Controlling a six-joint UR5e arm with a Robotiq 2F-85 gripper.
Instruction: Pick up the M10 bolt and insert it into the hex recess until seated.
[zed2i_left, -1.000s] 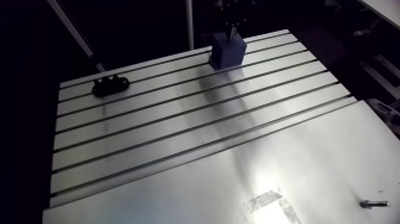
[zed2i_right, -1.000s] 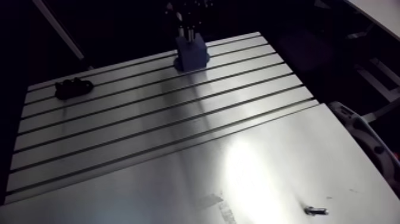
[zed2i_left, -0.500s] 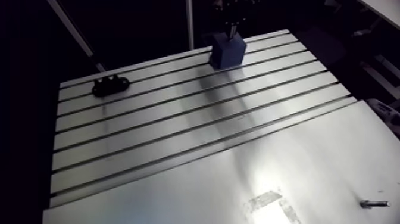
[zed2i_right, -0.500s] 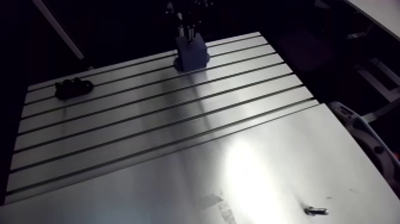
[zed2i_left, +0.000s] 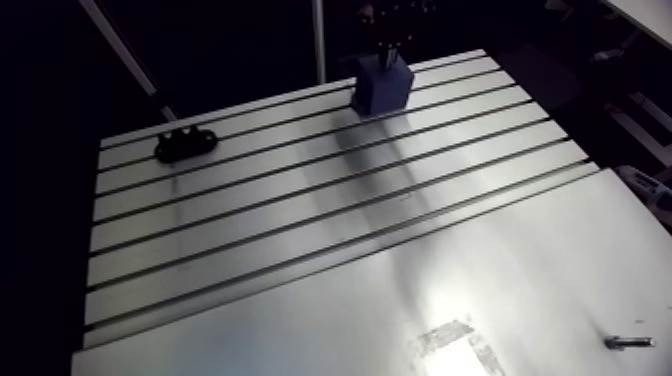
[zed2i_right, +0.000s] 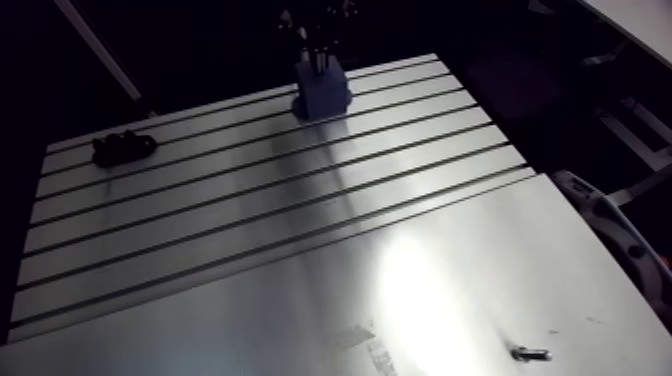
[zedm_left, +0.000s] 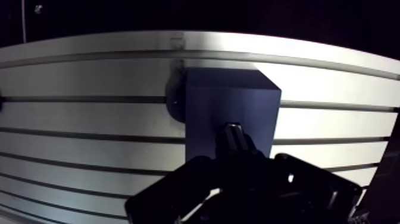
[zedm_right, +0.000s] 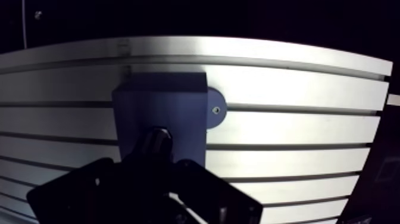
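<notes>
Well, a black bracket (zed2i_left: 185, 144) lies near the far left corner of the table (zed2i_left: 250, 235). Right of it, at the far edge, stands the blue block (zed2i_left: 382, 84), with the gripper (zedm_left: 237, 159) directly over it. A dark bolt-like stub (zedm_left: 233, 132) juts from the gripper against the block's top face. Whether the gripper is spread or clamping it cannot be told. A small loose bolt (zed2i_left: 628, 342) lies on its side near the near right corner.
</notes>
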